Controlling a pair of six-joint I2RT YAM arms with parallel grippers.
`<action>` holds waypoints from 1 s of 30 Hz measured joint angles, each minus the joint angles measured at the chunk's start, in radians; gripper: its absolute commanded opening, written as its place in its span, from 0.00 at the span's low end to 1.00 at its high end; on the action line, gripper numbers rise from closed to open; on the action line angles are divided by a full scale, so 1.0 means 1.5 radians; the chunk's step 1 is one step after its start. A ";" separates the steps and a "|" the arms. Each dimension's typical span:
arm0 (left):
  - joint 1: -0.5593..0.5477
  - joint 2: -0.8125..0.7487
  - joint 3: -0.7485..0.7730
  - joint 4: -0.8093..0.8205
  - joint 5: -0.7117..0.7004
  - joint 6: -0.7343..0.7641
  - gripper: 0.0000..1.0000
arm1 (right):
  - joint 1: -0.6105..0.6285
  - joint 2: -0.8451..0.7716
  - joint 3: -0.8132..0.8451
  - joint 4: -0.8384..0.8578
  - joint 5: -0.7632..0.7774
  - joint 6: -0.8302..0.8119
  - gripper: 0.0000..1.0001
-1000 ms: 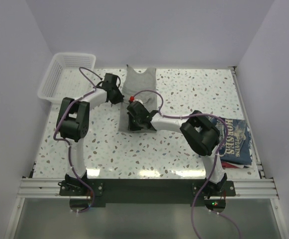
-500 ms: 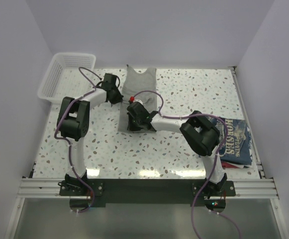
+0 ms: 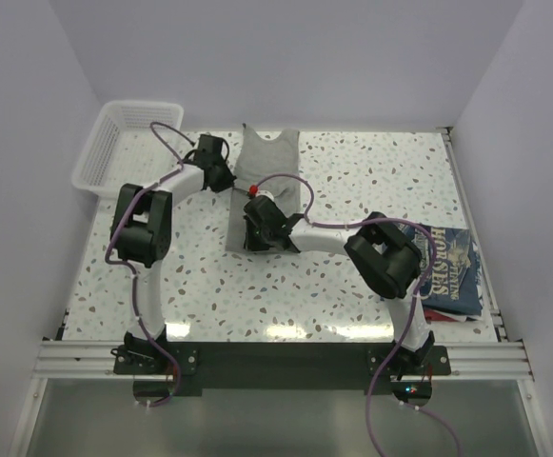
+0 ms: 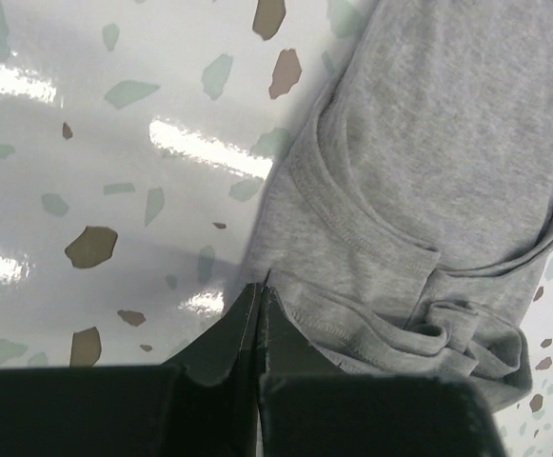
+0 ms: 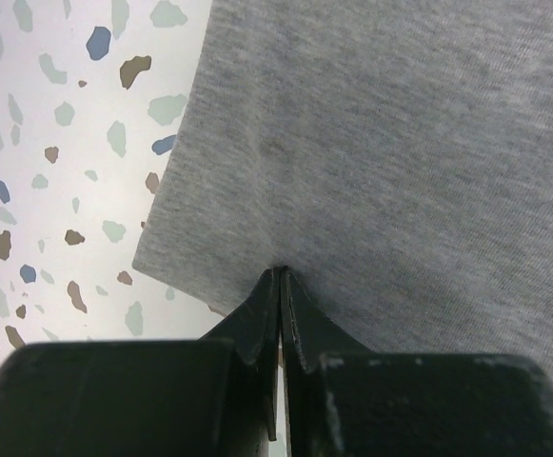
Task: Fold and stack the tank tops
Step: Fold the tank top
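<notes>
One grey top at surface's far edge, left end effector and right end effector pinching it closed, one navy top at right edge, one basket

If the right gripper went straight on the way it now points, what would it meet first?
The grey tank top: the tips of the shut right gripper seem to touch its cloth, with the table probably beneath.

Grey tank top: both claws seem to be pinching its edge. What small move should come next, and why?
Probably draw the left gripper a little further toward the far edge while the right stays put, then open both, so that side lies straight. The left gripper is shut on the grey tank top by its armhole seam, the right gripper near its hem corner, both along the same side.
</notes>
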 measured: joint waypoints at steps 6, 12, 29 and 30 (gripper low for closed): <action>0.001 0.017 0.032 -0.001 0.000 0.011 0.00 | 0.000 -0.004 -0.009 0.011 0.000 0.004 0.00; 0.003 0.046 0.059 -0.005 0.000 0.017 0.00 | 0.000 -0.006 -0.017 0.021 0.000 0.006 0.00; 0.018 0.080 0.100 0.006 0.004 0.047 0.32 | 0.004 -0.020 -0.035 0.024 0.000 0.011 0.09; 0.019 0.079 0.100 0.010 0.005 0.048 0.33 | 0.004 -0.022 -0.035 0.019 0.001 0.011 0.11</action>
